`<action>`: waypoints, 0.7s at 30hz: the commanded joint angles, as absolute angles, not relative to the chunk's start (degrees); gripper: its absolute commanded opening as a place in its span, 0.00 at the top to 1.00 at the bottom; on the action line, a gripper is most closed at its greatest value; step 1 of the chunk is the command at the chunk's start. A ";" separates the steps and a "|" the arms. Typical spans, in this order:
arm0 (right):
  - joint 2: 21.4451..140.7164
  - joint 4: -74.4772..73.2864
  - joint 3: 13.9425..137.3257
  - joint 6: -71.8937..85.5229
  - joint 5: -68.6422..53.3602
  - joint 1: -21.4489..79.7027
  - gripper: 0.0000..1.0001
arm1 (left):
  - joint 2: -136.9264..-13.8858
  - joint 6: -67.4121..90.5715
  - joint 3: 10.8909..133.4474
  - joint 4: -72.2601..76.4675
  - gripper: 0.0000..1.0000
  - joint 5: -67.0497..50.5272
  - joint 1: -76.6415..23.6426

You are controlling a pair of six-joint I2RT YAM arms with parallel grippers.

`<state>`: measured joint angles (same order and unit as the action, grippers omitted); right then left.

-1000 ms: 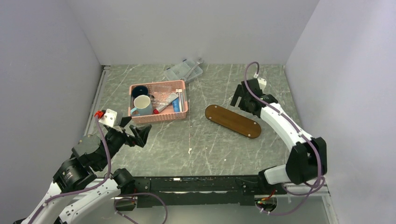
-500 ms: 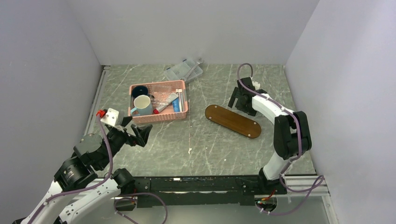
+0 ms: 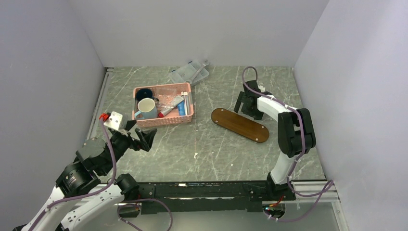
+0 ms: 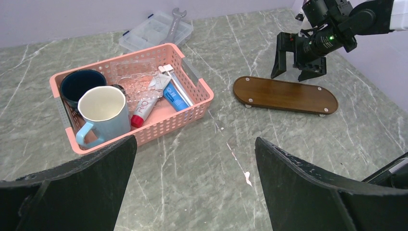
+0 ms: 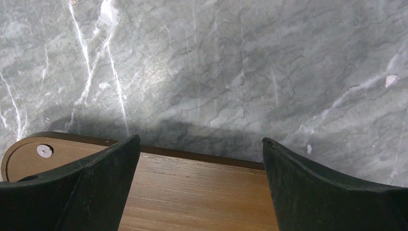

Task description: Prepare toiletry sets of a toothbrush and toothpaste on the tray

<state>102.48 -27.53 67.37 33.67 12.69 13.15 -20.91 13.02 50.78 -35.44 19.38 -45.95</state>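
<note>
The tray [image 3: 239, 124] [image 4: 285, 95] is a dark-brown oval board lying bare on the marble, right of the pink basket [image 3: 164, 119] [image 4: 181, 116]. A bright blue toothpaste [image 4: 175, 95] [image 3: 181, 109] lies in the basket beside a white toothbrush [image 4: 174, 83] and a pale red-capped tube [image 4: 144, 107]. My right gripper [image 3: 244, 109] [image 4: 292, 73] [image 5: 200, 139] hangs open over the tray's far edge, pointing down with nothing between its fingers. My left gripper [image 3: 144, 131] [image 4: 195, 140] is open and empty, high over the table in front of the basket.
The basket also holds a dark blue mug [image 4: 82, 84], a light blue mug [image 4: 103, 109] and crumpled clear wrapping [image 4: 131, 72]. A clear plastic box [image 3: 189, 73] [image 4: 155, 32] with a wrench [image 4: 175, 20] on it lies behind the basket. Walls close in on three sides.
My right arm has come down and its gripper has shifted slightly left, closer to the tray's far edge. The left arm has stayed put.
</note>
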 commanded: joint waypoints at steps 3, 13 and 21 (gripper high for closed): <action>102.50 -25.51 68.39 31.54 10.07 12.90 0.00 | -22.13 13.49 50.89 -35.34 0.01 19.25 -46.15; 101.41 -25.30 65.67 30.84 7.17 14.20 0.00 | -22.23 13.54 50.93 -35.58 0.01 19.39 -46.09; 99.02 -25.67 63.69 31.33 6.57 17.13 0.00 | -21.99 13.73 50.97 -35.63 0.01 19.54 -46.20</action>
